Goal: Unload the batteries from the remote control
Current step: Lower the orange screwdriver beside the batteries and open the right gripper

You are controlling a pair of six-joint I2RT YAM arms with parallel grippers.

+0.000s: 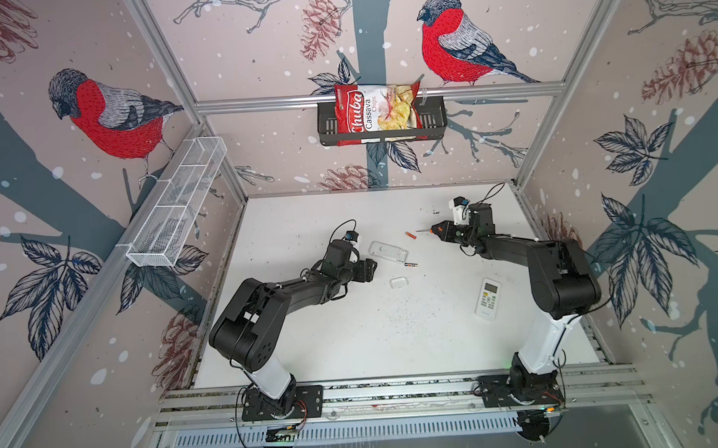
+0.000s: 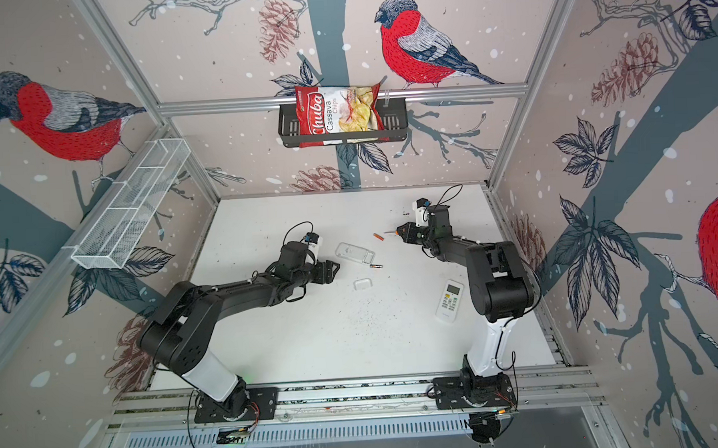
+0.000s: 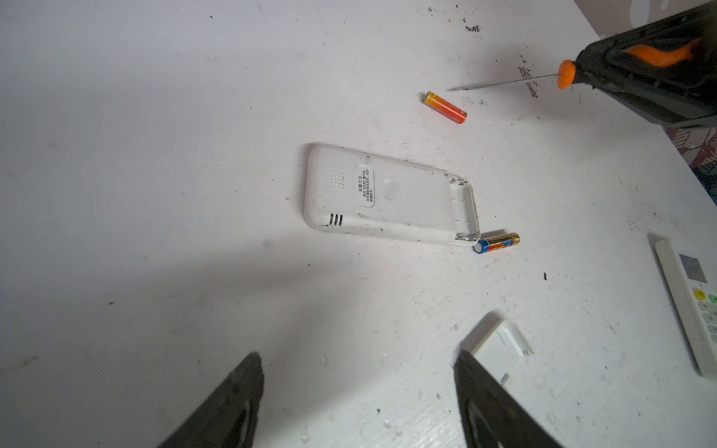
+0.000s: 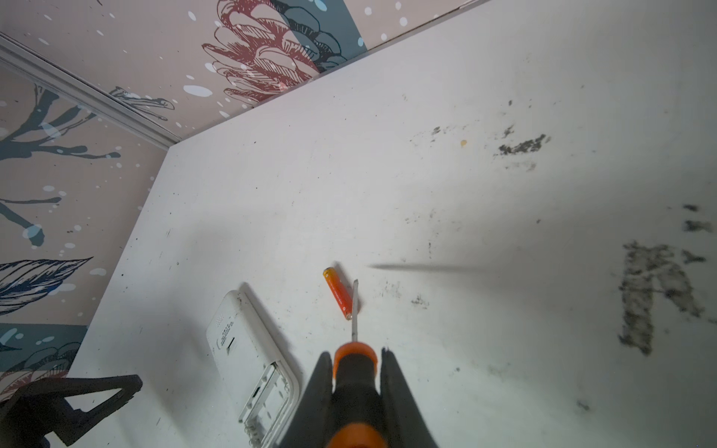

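Open remote control (image 1: 388, 252) with loose batteries (image 2: 377, 236) beside it
In both top views, mid-frame, an orange battery (image 1: 410, 235) lies above the remote control, a dark battery (image 1: 410, 264) at its lower right corner. Left wrist view: left gripper (image 3: 357, 360) spread wide, empty — battery cover (image 3: 500, 345) beside one finger. Right wrist view: right gripper (image 4: 355, 355) clamps the screwdriver (image 4: 355, 388), tip just beside the orange battery.

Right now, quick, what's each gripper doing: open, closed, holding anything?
Left gripper: open, holding nothing.
Right gripper: shut on the screwdriver.
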